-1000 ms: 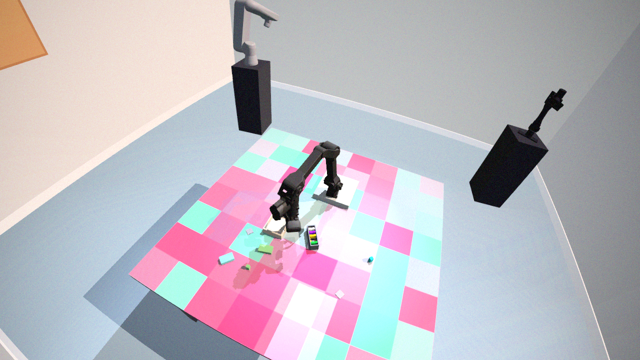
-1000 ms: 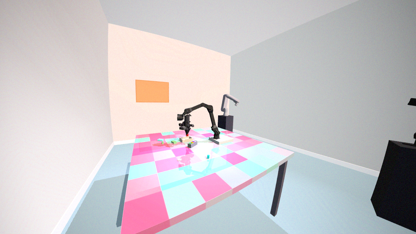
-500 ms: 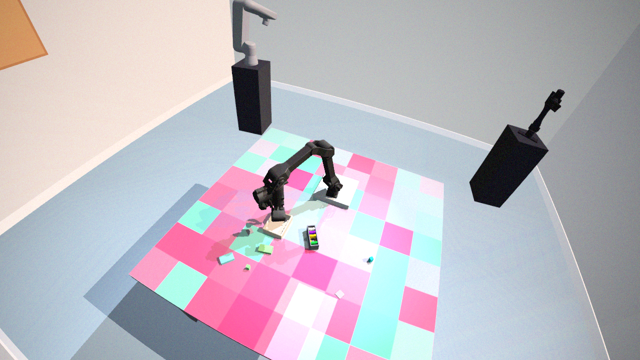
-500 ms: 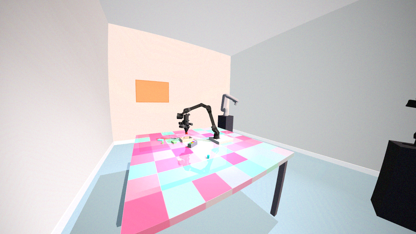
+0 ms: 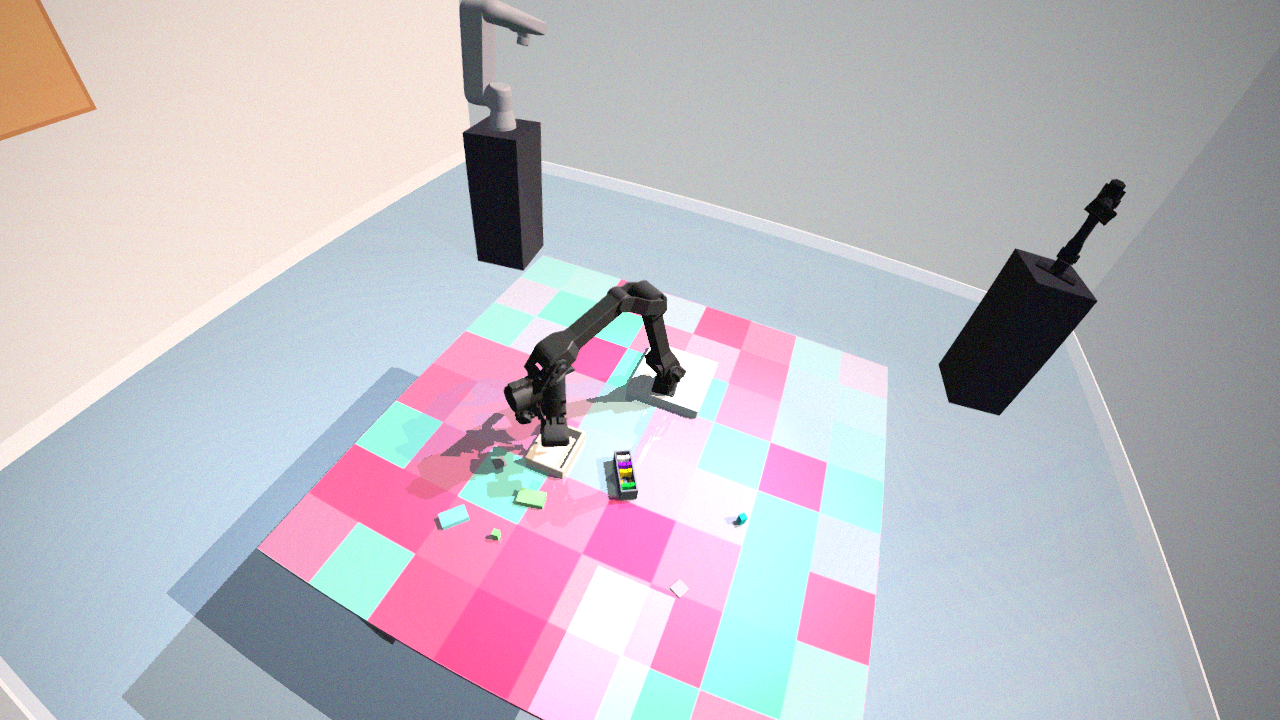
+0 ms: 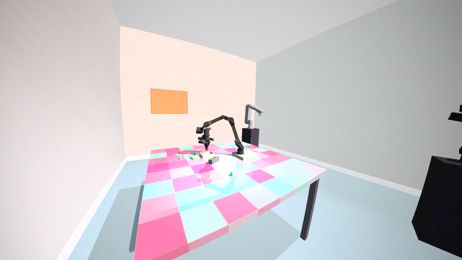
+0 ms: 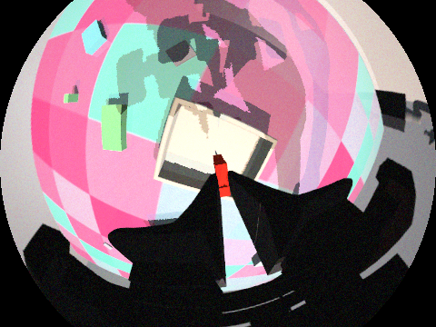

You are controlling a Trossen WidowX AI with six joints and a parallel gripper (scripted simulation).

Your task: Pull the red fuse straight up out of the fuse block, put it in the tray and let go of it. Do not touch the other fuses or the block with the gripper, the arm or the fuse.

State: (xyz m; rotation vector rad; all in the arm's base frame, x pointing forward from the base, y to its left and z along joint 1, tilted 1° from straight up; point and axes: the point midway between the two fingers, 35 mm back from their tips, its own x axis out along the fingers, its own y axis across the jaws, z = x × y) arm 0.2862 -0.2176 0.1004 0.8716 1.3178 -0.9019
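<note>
One item was held: the gripper [image 7: 225,188] was clamped nearly shut on the red fuse [image 7: 222,177], which stood out past the dark fingertips at the centre of the wrist view, its lower tip pointing down toward the tray [image 7: 182,173].

Just beyond the fuse tip, the tray's pale floor filled the middle of the wrist frame, and the tip lined up over the tray's near-right part, close to the near wall. Height above the floor could not be judged from this view. In the exterior view the fuse showed as a small red point under the gripper [image 6: 206,147], above the tray [image 6: 204,155] and apparently apart from it.

Recommended procedure for the placing step, judged from these positions:
1. Shift slightly toward the tray's centre so the fuse would clear the near wall.
2. Descend vertically, keeping the fuse upright, until the tip was inside the walls.
3. Open the jaws only then, and retract straight up.

Further right in the top view, the fuse block [image 5: 624,474] stood well apart from the gripper [image 5: 554,436], with its remaining coloured fuses seated. A direct vertical path over the tray [image 5: 572,461] would keep the arm away from it.

Farther out, toward the left of the wrist view, a green block [image 7: 114,127] lay beside the tray, not in the descent path.
</note>
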